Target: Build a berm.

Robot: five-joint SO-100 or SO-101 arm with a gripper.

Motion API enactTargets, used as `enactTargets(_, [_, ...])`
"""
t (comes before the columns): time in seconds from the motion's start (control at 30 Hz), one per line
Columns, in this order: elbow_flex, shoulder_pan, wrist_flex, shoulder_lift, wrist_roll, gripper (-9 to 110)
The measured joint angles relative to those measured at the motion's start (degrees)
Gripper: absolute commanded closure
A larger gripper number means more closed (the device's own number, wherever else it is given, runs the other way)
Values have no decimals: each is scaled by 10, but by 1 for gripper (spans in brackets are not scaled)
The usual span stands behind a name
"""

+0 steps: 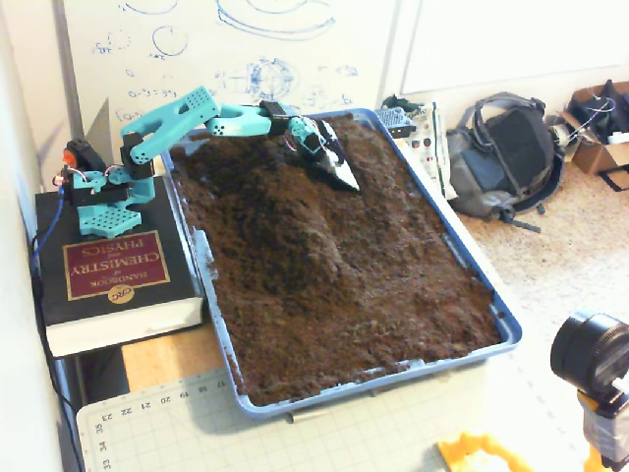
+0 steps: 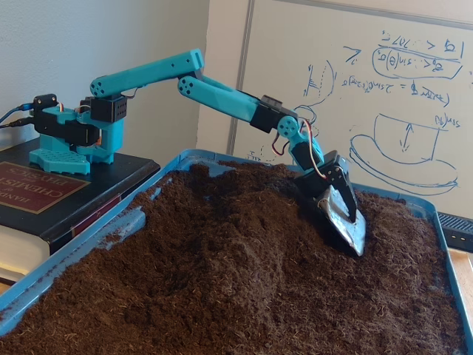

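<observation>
One teal arm reaches from its base on a thick book over the blue tray of dark soil. Its hand, fitted with a silvery scoop blade, digs into soil at the tray's far end; can't tell if the fingers are apart or together. Berm rises as a ridge down the tray's middle, blade at its far end.
</observation>
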Motion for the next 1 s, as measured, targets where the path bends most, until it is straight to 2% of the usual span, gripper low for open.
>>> enactTargets(0.3, [137, 2, 2, 91, -27, 101])
enactTargets(1.0, [431, 3, 2, 322, -22, 101])
